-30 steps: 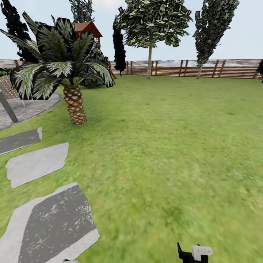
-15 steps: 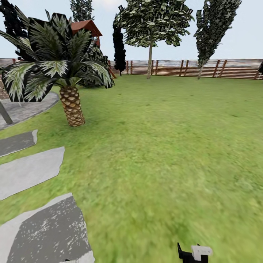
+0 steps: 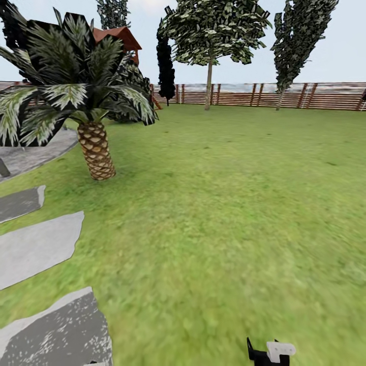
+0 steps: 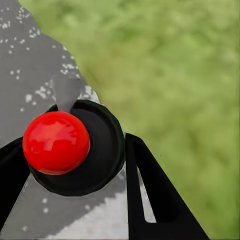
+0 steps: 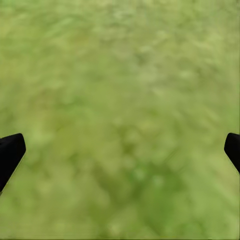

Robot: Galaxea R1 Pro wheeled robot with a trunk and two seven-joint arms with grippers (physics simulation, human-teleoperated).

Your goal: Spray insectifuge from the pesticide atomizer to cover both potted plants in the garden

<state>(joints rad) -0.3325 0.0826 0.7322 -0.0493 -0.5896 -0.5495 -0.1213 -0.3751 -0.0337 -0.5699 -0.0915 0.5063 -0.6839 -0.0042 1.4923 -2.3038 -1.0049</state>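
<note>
Red-capped atomizer (image 4: 57, 142) clamped between left gripper (image 4: 75, 170) fingers, above grey stone (image 4: 30, 65).

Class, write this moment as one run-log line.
phase: driving across lawn | left gripper: shut on red-topped atomizer | right gripper: open | potted plants: unseen | nearby: palm, stepping stones

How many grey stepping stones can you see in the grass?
3, in a row at the left of the head view: the far stone, the middle stone, the near stone. More may lie outside the picture.

Green lawn (image 3: 229, 213), grey stepping stones (image 3: 35, 249), palm (image 3: 94, 147), brown slatted fence (image 3: 264, 95), pale sky.
</note>
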